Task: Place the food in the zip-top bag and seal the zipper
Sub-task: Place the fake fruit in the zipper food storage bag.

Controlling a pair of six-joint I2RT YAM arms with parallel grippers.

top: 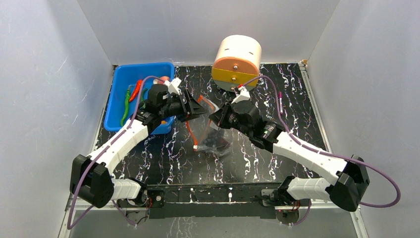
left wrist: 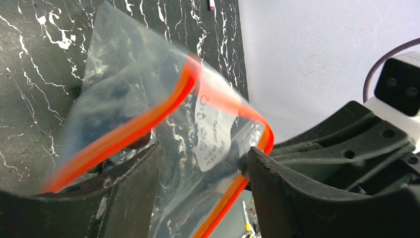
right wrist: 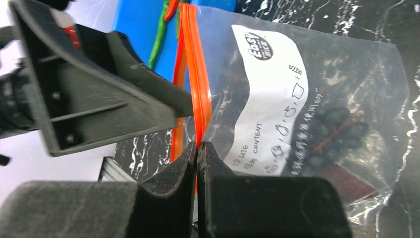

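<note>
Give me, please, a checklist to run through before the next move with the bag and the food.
1. Right gripper pinches the zipper: ok, shut on it.
2. Left gripper open: ok, jaws apart, the zip-top bag's mouth between them.
3. Mouth open for loading: ok, its strips stand apart in the left wrist view.
4. All food bagged: not ok; green pepper and red chili lie in the blue bin; a dark piece is inside the bag.
5. Zipper sealed: not ok.

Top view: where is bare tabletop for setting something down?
Bare marble lies near, between the zip-top bag and the arm bases, and far right, past the right arm. Crowded: the middle, from blue bin to cream drum.
</note>
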